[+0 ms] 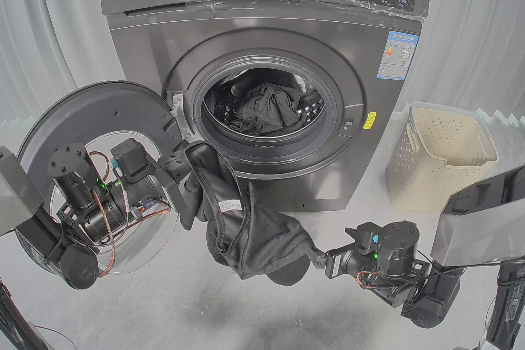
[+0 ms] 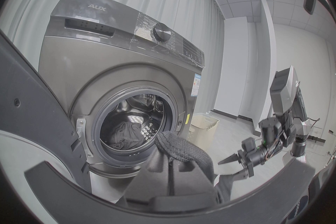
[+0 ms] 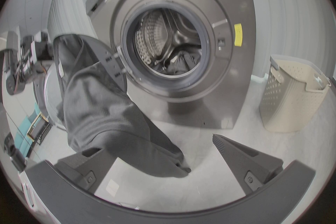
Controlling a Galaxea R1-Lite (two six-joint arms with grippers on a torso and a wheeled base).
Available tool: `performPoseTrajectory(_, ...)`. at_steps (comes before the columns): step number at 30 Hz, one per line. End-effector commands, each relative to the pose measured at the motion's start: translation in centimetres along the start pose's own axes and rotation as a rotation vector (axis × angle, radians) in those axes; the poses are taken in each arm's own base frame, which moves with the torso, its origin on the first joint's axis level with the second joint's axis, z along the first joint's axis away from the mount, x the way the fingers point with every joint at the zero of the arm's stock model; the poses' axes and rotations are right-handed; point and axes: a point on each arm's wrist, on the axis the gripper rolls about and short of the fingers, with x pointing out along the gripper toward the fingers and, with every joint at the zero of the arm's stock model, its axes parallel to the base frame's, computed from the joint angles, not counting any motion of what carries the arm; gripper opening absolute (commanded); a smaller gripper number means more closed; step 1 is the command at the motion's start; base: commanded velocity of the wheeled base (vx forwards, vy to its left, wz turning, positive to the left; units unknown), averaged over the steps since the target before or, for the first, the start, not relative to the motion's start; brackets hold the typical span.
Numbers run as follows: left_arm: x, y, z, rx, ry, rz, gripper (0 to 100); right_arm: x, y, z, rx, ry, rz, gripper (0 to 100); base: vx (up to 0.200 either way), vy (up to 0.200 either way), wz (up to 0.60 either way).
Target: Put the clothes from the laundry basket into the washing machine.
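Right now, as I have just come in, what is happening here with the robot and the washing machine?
The robot is loading laundry. Its left claw grips the top of a dark garment, which hangs in front of the washing machine, whose door stands open. The right claw is open at the garment's lower end. Another dark piece of clothing lies in the drum. The laundry basket stands on the floor to the right of the machine.
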Motion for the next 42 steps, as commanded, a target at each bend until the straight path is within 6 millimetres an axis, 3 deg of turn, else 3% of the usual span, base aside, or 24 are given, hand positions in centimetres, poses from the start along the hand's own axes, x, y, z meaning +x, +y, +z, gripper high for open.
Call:
performPoseTrajectory(1,0.2,-0.2,0.2,0.001,-0.010,-0.008,0,0.3,-0.7,-3.4,-0.023,0.130,-0.010,100,0.000,0.000,0.00)
performPoseTrajectory(12,0.4,-0.5,0.4,0.002,-0.018,-0.014,0,-1.1,-0.6,-6.0,-0.065,0.259,0.027,100,0.000,0.000,0.00)
performPoseTrajectory(18,0.5,-0.6,0.3,0.003,-0.016,-0.016,0,0.4,1.8,-4.8,-0.058,0.164,0.102,100,0.000,0.000,0.00)
performPoseTrajectory(32,1.1,-0.4,-0.2,-0.005,-0.010,0.018,0,1.0,8.3,-1.7,-0.054,-0.002,0.386,100,0.000,0.000,0.00)
performPoseTrajectory(42,1.2,-0.3,-0.5,-0.008,-0.003,0.023,0,2.3,8.8,-1.0,-0.057,-0.058,0.392,100,0.000,0.000,0.00)
